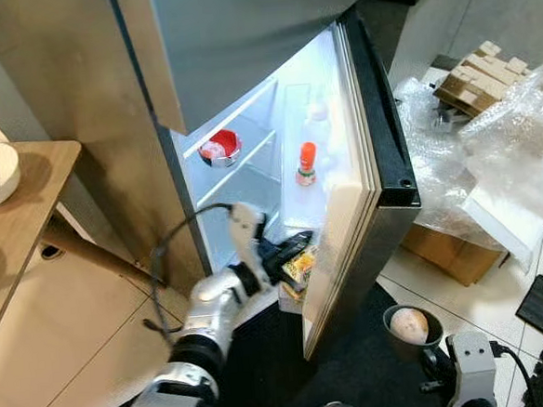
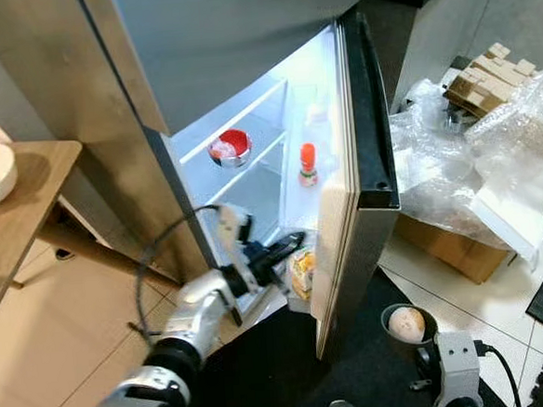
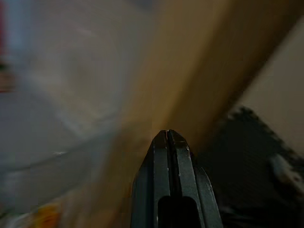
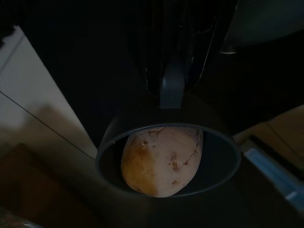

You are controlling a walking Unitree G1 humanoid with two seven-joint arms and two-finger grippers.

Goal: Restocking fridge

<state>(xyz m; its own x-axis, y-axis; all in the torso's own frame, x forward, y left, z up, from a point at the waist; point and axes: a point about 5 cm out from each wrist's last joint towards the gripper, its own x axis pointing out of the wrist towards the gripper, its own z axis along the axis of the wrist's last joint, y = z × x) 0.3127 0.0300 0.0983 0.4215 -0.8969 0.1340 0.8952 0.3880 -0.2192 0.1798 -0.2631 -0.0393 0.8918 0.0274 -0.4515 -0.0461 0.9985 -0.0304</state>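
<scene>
I have the left gripper (image 1: 292,250) low in the open fridge (image 1: 250,158), its 2 fingers (image 3: 167,156) pressed together with nothing between them, tips beside a yellow packet (image 1: 300,267) at the door's foot. The right gripper (image 4: 173,71) hangs low, pinching the handle of a grey cup (image 1: 409,329) containing 1 pale, brown-patched potato (image 4: 161,159).

red bowl (image 1: 219,148) | orange-capped bottle (image 1: 306,163) | grey cup (image 4: 167,156), tan potato (image 4: 161,160)
</scene>
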